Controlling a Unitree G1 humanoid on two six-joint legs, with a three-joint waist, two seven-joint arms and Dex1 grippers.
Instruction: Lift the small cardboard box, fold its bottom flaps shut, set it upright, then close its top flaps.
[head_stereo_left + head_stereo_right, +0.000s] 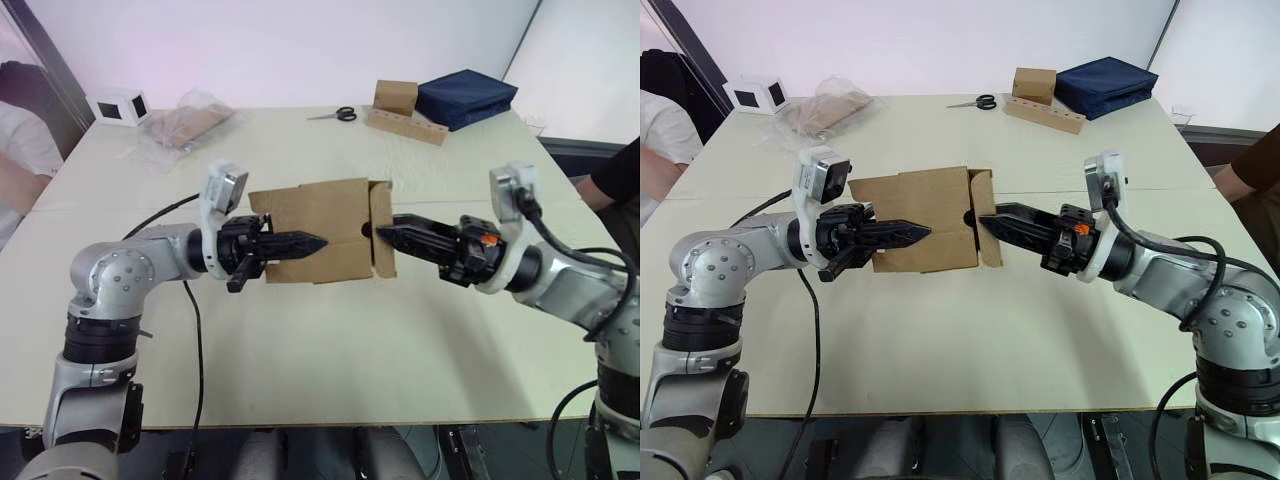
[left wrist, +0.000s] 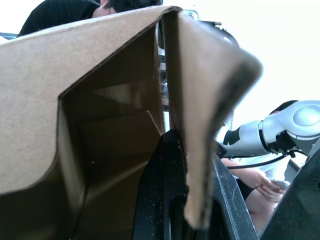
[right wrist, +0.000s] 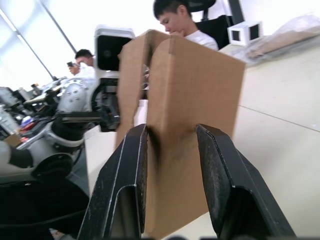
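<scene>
The small cardboard box point(image 1: 320, 225) hangs on its side above the table point(image 1: 300, 350), between my two arms. My left gripper point(image 1: 312, 243) reaches in from the box's left end and is shut on one cardboard wall; in the left wrist view that panel point(image 2: 195, 125) sits pinched between the black fingers point(image 2: 165, 200). My right gripper point(image 1: 386, 231) is open, its tips against the partly folded flaps point(image 1: 381, 245) at the box's right end. In the right wrist view its spread fingers point(image 3: 127, 185) frame that flap point(image 3: 195, 95). I cannot tell which end holds the bottom flaps and which the top flaps.
At the back of the table lie a white cube box point(image 1: 120, 106), a plastic bag of cardboard point(image 1: 185, 125), scissors point(image 1: 340, 114), a brown box point(image 1: 396, 96) on a wooden block point(image 1: 405, 126), and a navy bag point(image 1: 465, 97). People sit at both table ends point(image 1: 20, 150) point(image 1: 615, 175).
</scene>
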